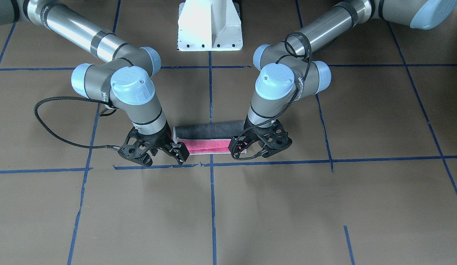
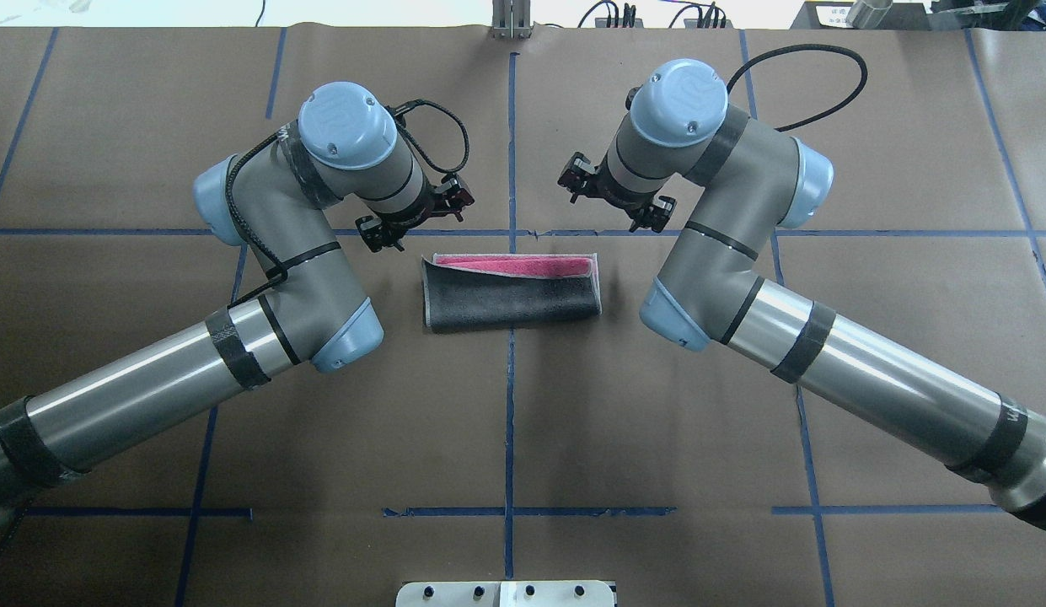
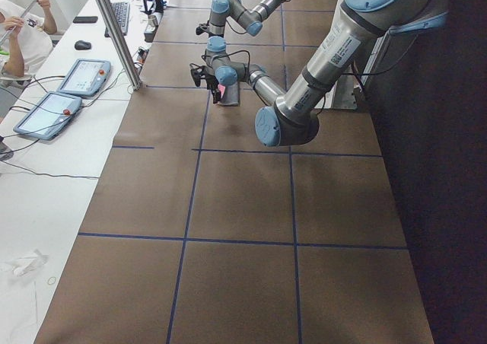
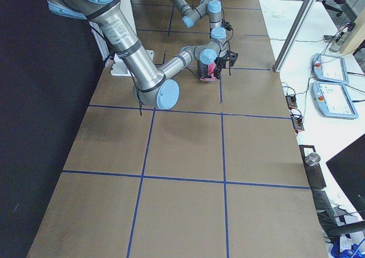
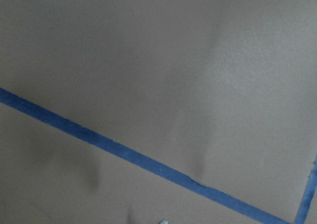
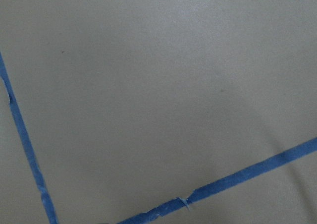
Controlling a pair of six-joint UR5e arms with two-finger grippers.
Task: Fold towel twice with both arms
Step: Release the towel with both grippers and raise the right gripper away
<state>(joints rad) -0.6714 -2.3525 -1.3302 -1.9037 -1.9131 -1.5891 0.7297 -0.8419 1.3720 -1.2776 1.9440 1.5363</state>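
The towel (image 1: 210, 131) lies folded in half at the table's middle, grey face up, with a pink strip (image 2: 523, 266) and whitish border showing along its far edge. It also shows small in the exterior left view (image 3: 227, 94). My left gripper (image 1: 240, 147) is low at one far corner of the towel, and my right gripper (image 1: 178, 151) is low at the other far corner. Their fingers cover the corners, and both grippers are open. From overhead, the left gripper (image 2: 413, 215) and right gripper (image 2: 615, 198) show beyond the wrists. Both wrist views show only table.
Brown paper with blue tape lines (image 2: 510, 379) covers the table. The white pedestal base (image 1: 210, 25) stands at the robot's side. A side table with tablets (image 3: 76, 78) and a seated person (image 3: 15, 39) lies beyond the far edge.
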